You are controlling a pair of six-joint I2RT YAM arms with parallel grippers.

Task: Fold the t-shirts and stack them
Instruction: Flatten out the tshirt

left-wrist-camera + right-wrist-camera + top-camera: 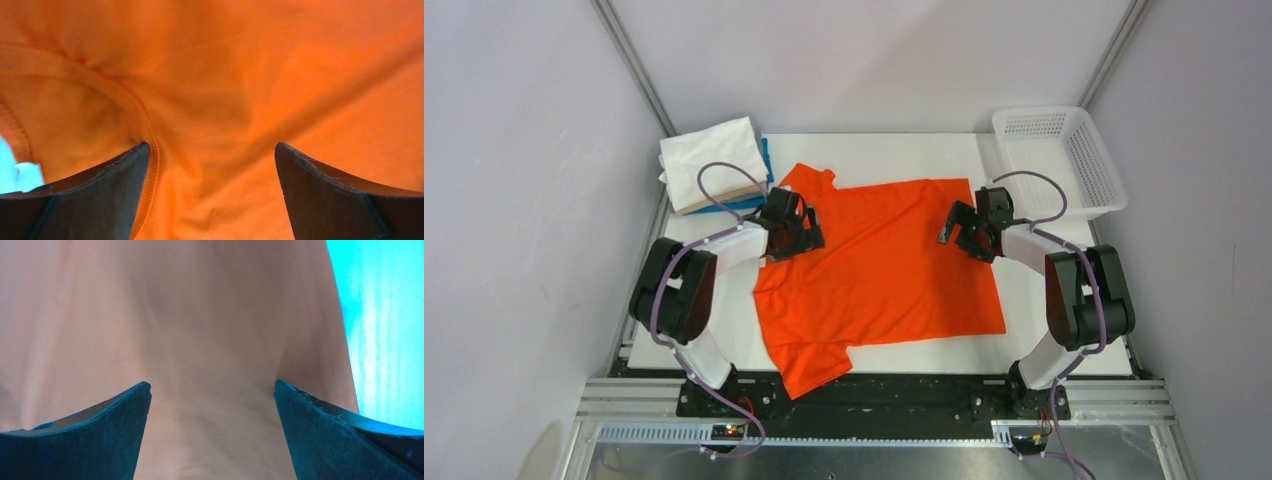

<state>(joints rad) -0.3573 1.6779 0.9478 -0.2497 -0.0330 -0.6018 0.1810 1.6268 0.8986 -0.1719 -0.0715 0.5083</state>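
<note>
- The orange t-shirt [879, 270] lay spread across the table's [904, 150] middle; the pile of folded shirts [714, 165] sat at its far left corner.
- Judged best: pinch both far corners together, lifting evenly — no bunching.
- Left gripper [211, 150] and right gripper [211, 387] both gaped wide just above the cloth, holding nothing; contact was unclear.
</note>
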